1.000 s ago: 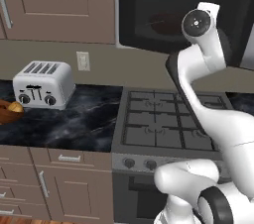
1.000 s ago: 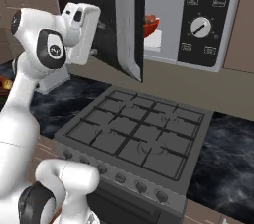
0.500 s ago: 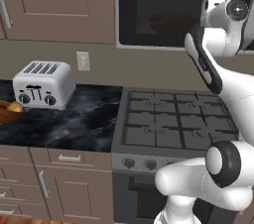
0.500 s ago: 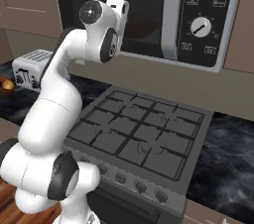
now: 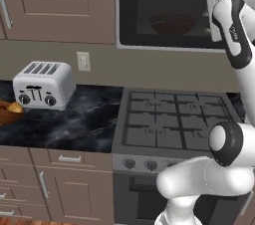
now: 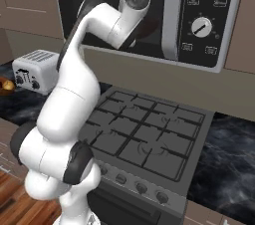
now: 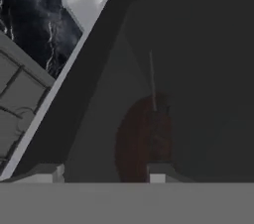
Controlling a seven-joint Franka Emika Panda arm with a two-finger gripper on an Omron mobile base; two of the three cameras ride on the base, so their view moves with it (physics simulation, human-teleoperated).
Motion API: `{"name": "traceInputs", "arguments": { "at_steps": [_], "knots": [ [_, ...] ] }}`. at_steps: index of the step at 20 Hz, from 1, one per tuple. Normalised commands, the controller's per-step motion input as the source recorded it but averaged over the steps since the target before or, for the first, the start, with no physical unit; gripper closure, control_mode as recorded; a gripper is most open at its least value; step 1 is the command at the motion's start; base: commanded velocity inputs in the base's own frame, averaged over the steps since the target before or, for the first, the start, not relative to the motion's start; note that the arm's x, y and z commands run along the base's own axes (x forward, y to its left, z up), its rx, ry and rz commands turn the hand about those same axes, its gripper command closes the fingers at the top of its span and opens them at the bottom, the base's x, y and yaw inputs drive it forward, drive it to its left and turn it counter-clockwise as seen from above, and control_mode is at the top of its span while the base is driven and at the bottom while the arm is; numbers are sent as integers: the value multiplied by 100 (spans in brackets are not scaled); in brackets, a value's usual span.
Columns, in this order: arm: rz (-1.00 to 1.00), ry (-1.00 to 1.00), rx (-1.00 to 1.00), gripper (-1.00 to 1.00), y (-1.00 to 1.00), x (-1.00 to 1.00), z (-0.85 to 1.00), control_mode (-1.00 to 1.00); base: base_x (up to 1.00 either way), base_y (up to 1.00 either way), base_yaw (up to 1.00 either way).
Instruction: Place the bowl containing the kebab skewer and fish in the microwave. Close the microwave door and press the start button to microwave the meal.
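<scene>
The microwave [image 5: 179,10] sat above the stove [image 5: 174,119], its door [image 6: 114,10] shut. Through the dark glass the red bowl [image 5: 172,22] showed only dimly, resting inside. In the hand view the bowl [image 7: 141,143] was a dull red oval behind the glass, with the skewer's [image 7: 153,86] pale stick rising from it; the meat was a murky blur and the fish could not be made out. The gripper [image 7: 104,171] was close against the door, only its two finger tips [image 7: 47,171] showing at the bottom, standing apart and pinching nothing. On the counter [image 5: 74,119] stood a toaster [image 5: 42,84], and at the left edge a brown bowl [image 5: 7,112] was cut off.
</scene>
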Motion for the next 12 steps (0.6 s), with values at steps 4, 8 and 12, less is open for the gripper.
{"name": "traceInputs", "arguments": {
  "at_steps": [4,8,12],
  "knots": [
    [16,0,-21,-100,18,-38,-41,-100,0,0,0],
    [1,-2,-37,-100,86,-85,-36,-100,0,0,0],
    [0,-9,-26,-100,78,-97,-2,-100,0,0,0]
  ]
}}
